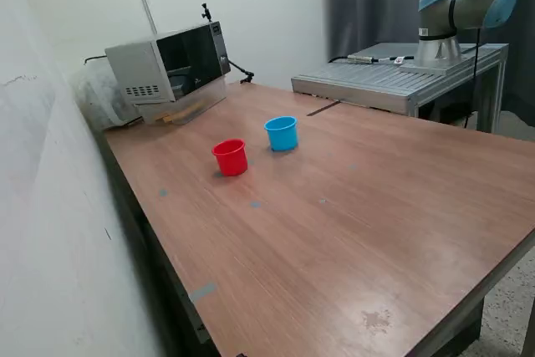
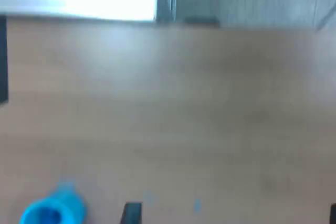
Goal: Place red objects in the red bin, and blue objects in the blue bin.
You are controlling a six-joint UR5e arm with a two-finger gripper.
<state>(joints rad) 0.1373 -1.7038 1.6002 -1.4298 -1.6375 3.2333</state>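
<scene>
Tool is open and empty: only dark finger tips (image 2: 131, 213) edge the blurred wrist view. No cubes show anywhere, so a blind descent risks tipping the blue cup (image 1: 282, 133) or the red cup (image 1: 230, 156) just beside it. Desk (image 1: 376, 232) lies open toward its near edge; a microwave (image 1: 171, 64) crowds the far corner.

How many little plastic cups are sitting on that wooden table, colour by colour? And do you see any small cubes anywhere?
Red cup: 1
Light blue cup: 1
Small cubes: 0 in view in either picture
Total: 2 cups
</scene>
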